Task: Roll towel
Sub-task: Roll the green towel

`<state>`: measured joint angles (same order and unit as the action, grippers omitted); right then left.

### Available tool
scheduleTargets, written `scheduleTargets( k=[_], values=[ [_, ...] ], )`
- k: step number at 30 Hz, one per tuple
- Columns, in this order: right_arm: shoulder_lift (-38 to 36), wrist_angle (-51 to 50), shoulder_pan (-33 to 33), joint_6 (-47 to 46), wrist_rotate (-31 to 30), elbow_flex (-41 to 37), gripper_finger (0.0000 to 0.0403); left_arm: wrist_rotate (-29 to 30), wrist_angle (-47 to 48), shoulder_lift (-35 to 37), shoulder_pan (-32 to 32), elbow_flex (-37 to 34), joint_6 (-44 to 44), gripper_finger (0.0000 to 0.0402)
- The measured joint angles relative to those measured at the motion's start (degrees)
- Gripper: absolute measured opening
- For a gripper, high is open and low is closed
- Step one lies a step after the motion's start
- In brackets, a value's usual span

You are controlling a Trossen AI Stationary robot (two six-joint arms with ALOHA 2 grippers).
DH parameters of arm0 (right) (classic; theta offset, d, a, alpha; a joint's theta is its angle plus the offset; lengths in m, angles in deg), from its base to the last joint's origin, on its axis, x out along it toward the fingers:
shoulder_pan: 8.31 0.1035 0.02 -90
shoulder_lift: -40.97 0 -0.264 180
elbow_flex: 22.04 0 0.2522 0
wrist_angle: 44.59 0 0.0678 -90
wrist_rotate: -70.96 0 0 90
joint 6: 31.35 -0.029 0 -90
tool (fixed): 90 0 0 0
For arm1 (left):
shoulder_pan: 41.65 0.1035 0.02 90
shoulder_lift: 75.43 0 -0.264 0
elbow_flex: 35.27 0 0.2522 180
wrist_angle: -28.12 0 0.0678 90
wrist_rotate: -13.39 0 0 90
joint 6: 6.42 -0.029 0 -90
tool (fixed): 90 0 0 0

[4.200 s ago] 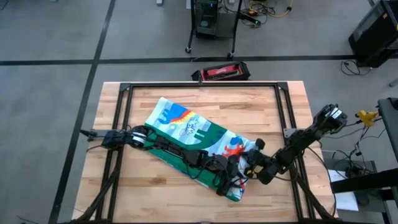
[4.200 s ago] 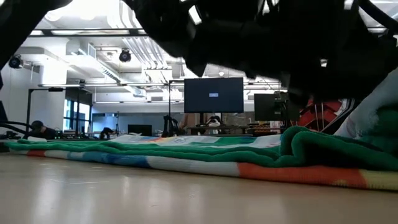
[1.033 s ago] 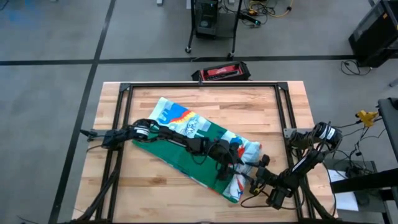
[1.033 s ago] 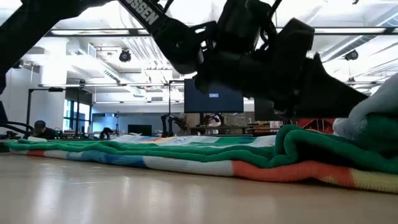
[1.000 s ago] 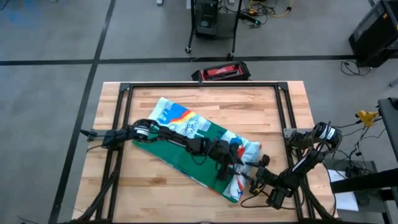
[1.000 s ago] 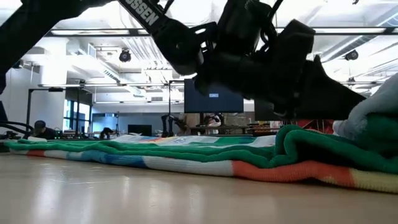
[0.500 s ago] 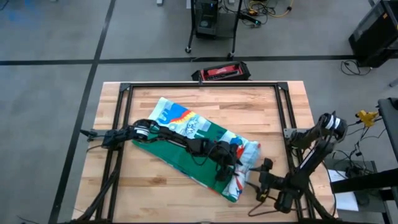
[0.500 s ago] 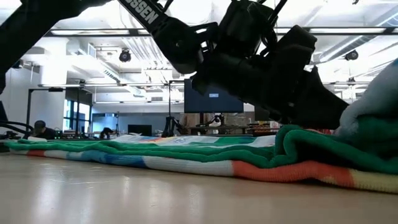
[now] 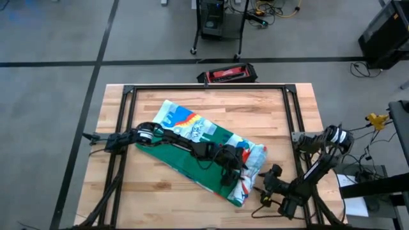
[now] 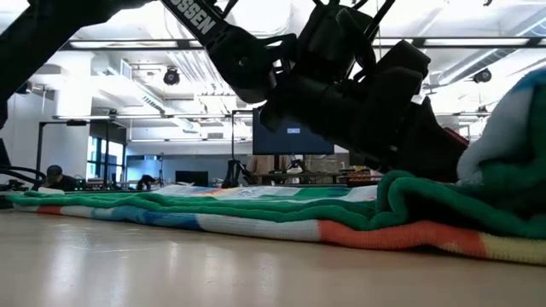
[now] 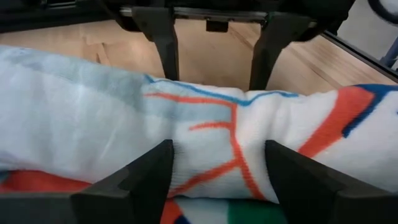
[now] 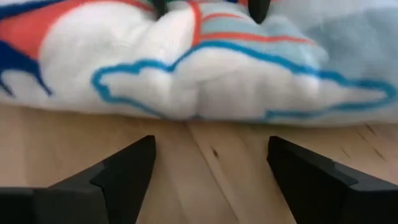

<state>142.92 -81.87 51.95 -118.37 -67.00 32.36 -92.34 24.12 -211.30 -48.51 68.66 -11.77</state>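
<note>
The towel, striped with coloured dinosaurs and green-backed, lies slantwise on the table from far left to near right. Its near-right end is folded over into a thick bulge. My left gripper reaches across the towel and stands open astride that bulge. My right gripper is open just off the towel's end, over bare wood. Its fingers point at the bulge's edge with nothing between them. The low view shows the left arm above the green fold. My left gripper has its open fingers on either side of the folded-over end, which bulges up between them and meets both inner sides. It comes from above, slanting down toward the table's right. The fold rests on the towel and table.
A black metal frame runs around the table's working area, with rails at left and right. A red and black case lies beyond the far edge. Bare wood shows near the front left.
My right gripper has drawn back a little from the towel's folded end, toward the table's near right corner. In the low view the towel's bulged end now stands higher than before. My left arm has moved across and down.
</note>
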Motion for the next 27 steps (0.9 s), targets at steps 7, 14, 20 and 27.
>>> scheduleTargets(
  k=[7, 14, 20, 27],
  values=[
    [-3.45, -0.7, -3.2, 7.44, -0.25, 1.01, 0.0304, 0.02, -0.17, 0.05, 0.11, -1.27, -0.13, 0.0233],
    [-9.24, -1.64, -4.81, 13.3, -0.47, 1.27, 0.0292, -0.06, -0.31, 0.06, 0.13, -2.14, -0.11, 0.022],
    [-10.02, -5.17, -3.22, 8.23, 3.12, 0.97, 0.0297, 0.12, -0.52, -0.02, 0.13, -2.18, -0.11, 0.0222],
    [-4.52, -0.69, -2.57, 4.55, 8.39, 0.9, 0.0312, 0.25, -1.03, -0.04, 0.11, -2.2, -0.13, 0.0224]
  ],
)
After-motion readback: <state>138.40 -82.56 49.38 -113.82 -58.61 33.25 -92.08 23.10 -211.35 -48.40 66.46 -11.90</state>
